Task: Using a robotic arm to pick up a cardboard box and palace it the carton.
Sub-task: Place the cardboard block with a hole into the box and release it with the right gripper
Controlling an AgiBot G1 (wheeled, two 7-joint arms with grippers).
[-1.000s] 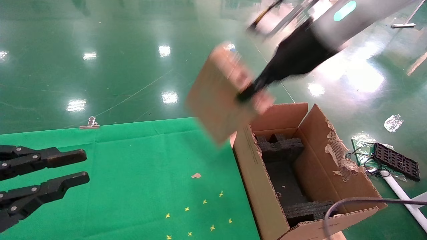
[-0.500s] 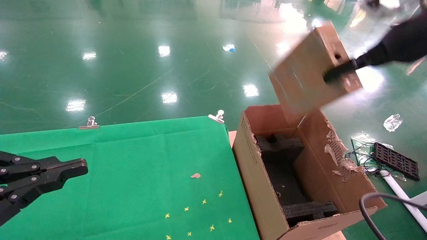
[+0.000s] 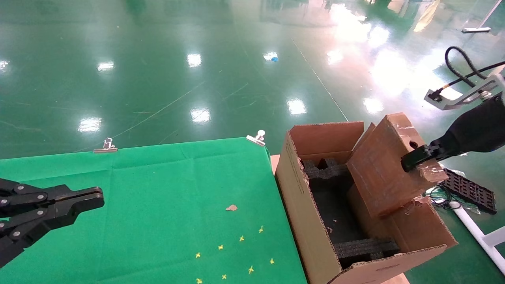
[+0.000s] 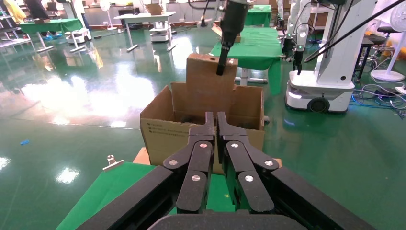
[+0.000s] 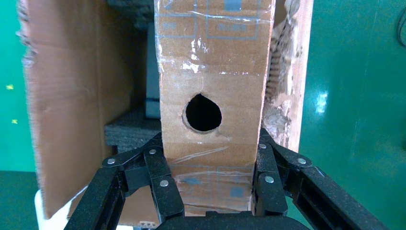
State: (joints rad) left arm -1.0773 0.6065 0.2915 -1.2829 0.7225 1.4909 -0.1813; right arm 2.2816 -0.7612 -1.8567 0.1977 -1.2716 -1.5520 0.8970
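Note:
My right gripper is shut on the cardboard box, a flat brown slab with a round hole in its narrow side. It holds the box tilted, its lower end inside the carton against the torn right flap. The carton is large, brown, open-topped and lined with black foam blocks. In the right wrist view the fingers clamp both broad faces of the box. My left gripper is shut and empty over the green cloth at the left; in the left wrist view it points toward the carton.
The green cloth covers the table, held by metal clips. A cardboard scrap and yellow marks lie on it. A black grid part, wires and a white tube lie on the floor right of the carton.
My right gripper carried the box from above the table's far edge rightward over the carton, then lowered it into the carton by the torn flap. The left gripper's fingers closed.

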